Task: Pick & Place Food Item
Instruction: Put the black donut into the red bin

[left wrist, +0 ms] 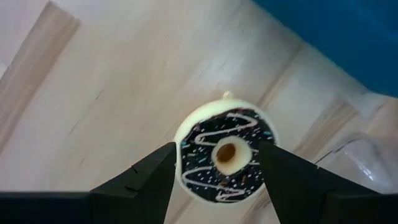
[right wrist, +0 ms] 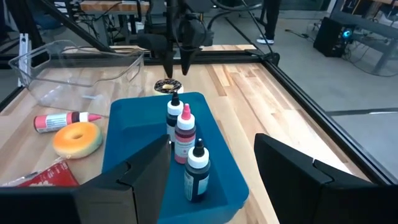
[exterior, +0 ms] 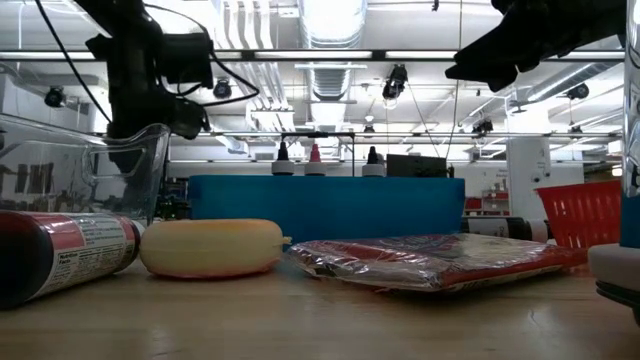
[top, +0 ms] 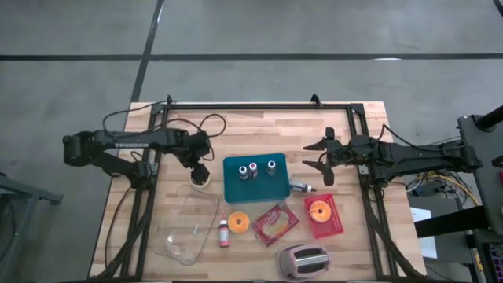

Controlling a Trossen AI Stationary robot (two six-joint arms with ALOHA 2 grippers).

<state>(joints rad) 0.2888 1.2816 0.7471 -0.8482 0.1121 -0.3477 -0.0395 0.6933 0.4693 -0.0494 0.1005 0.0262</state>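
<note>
A chocolate-iced donut (left wrist: 225, 155) with white drizzle lies flat on the wooden table, between the blue tray (top: 254, 187) and the clear container (top: 189, 224). My left gripper (left wrist: 217, 144) hangs just above it, pointing down and open. Its fingers are still above the donut (right wrist: 168, 86) without touching it. My left gripper (right wrist: 175, 67) also shows from the front in the right wrist view. My right gripper (top: 318, 157) waits open at the table's right side, level and clear of everything.
Three small bottles (right wrist: 185, 140) stand on the blue tray. Near the front lie an orange donut (top: 238, 222), a pink bottle (top: 224, 233), a red packet (top: 275, 222), a red basket (top: 333, 224) holding another orange donut, and a toaster (top: 304, 261). A tube (top: 302, 187) lies beside the tray.
</note>
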